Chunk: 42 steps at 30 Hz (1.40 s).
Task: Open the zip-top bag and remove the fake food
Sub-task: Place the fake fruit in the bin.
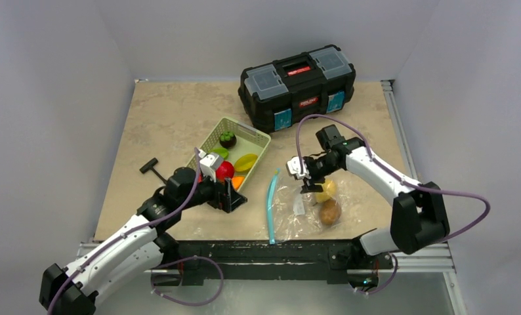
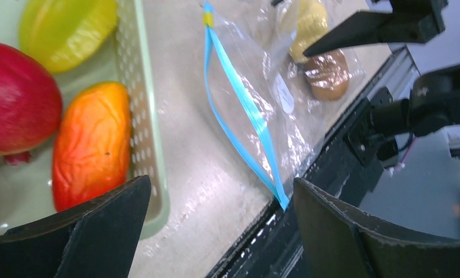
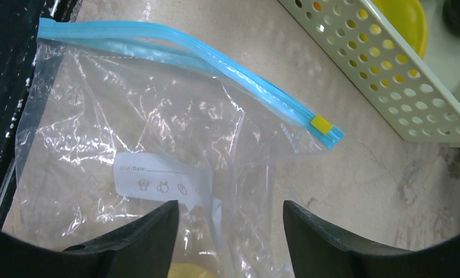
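Note:
The zip-top bag (image 1: pixel 297 207) lies flat near the table's front edge, its teal zip strip (image 1: pixel 271 207) on the left and parted in the middle. A yellow fruit (image 1: pixel 325 190) and a brown one (image 1: pixel 330 211) are inside it. My right gripper (image 1: pixel 310 186) is open and empty, low over the bag (image 3: pixel 129 133) by its white label (image 3: pixel 158 182). My left gripper (image 1: pixel 235 197) is open and empty at the green basket's near end, left of the zip strip (image 2: pixel 239 104). Red (image 2: pixel 16 107), orange (image 2: pixel 91 145) and yellow-green (image 2: pixel 65 29) fruits lie in the basket (image 2: pixel 141 116).
A black toolbox (image 1: pixel 297 85) stands at the back of the table. A black T-shaped tool (image 1: pixel 153 169) lies left of the basket (image 1: pixel 261 139). A dark round fruit (image 1: pixel 227 139) sits in the basket's far part. The table's front rail (image 1: pixel 271 249) runs just below the bag.

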Available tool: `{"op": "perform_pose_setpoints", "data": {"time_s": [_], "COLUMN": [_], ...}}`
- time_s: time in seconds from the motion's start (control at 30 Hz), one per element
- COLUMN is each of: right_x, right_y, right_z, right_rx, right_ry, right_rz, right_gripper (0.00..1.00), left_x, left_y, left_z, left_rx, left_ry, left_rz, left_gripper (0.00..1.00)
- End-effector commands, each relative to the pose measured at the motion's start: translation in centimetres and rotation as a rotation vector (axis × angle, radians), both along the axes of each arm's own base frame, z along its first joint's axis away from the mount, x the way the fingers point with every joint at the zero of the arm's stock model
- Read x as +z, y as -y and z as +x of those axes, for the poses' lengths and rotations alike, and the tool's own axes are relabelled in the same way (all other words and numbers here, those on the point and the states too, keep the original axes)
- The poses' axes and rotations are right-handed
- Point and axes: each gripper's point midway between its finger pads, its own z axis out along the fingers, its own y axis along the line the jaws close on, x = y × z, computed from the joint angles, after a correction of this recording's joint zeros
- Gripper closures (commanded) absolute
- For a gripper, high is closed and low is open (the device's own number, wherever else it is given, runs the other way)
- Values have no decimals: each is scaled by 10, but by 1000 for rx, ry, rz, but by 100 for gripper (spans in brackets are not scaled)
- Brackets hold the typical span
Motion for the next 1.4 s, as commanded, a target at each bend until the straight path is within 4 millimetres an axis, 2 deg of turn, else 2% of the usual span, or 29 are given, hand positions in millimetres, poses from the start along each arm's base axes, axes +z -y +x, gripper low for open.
{"op": "perform_pose_setpoints", "data": {"time_s": [0.0,0.13,0.27,0.5,0.67,0.77,1.07,1.17,1.37], "right_x": [19,33,46,53,55,49,8,0,-1], "right_y": [7,13,26,61,77,85,111,111,116], "right_z": [-8,-12,-8,1,2,0,-18,-24,1], "right_rx": [-16,-42,-98,-216,-255,-254,-176,-143,-271], "right_ry": [47,83,98,117,130,131,106,101,110], "right_rz": [49,94,132,139,135,97,-83,-89,-106], "right_gripper": [32,24,23,22,22,21,21,22,32], "left_x": [-2,-1,-2,-6,-11,-9,-11,-12,-13], "left_y": [9,15,20,19,19,19,21,24,28], "left_z": [-22,-32,-37,-40,-42,-45,-47,-47,-46], "left_rx": [-54,-88,-112,-108,-111,-120,-131,-142,-154], "left_ry": [-3,0,-5,9,2,5,5,-2,-11], "left_rz": [-22,-33,-47,-62,-62,-77,-91,-96,-96], "left_gripper": [8,8,8,8,8,8,8,9,12]}}
